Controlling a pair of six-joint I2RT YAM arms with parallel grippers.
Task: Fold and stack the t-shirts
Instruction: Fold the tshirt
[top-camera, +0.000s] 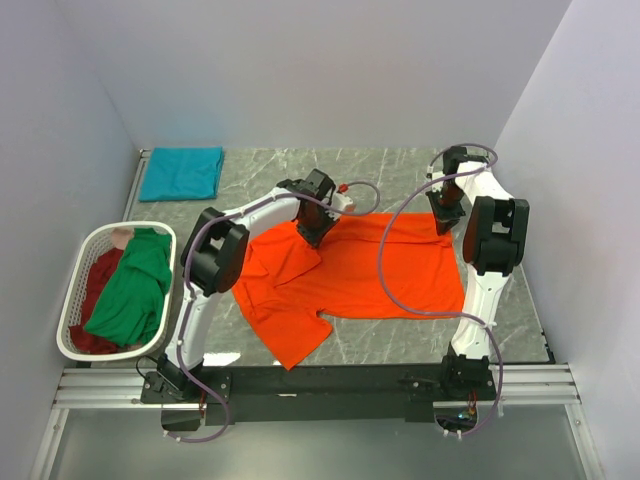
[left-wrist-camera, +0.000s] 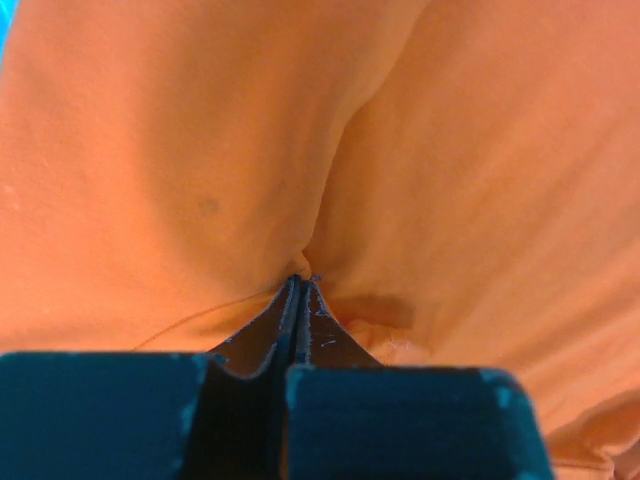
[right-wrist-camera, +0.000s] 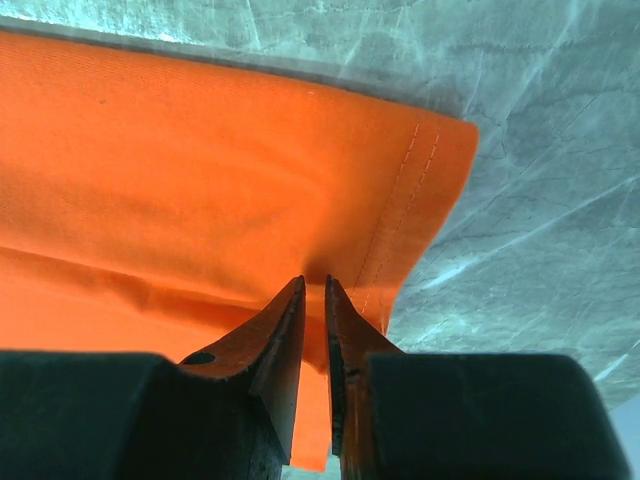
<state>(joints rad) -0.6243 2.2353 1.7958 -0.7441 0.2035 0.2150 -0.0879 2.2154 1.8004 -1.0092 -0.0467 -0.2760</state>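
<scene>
The orange t-shirt (top-camera: 350, 275) is seen spread across the middle of the marble-patterned table (top-camera: 400, 175), one sleeve pointing toward the near edge. A fold near its far left part is pinched in the clenched left gripper (left-wrist-camera: 300, 283), with cloth puckered at the tips. Its far right hem corner is lying free near the right gripper (right-wrist-camera: 313, 285). At the left edge, a green t-shirt (top-camera: 135, 290) and a dark red t-shirt (top-camera: 97, 280) are heaped in the white laundry basket (top-camera: 72, 300). Bare tabletop is left beyond the shirt, and a folded teal t-shirt (top-camera: 182, 172) is laid in the far left corner.
</scene>
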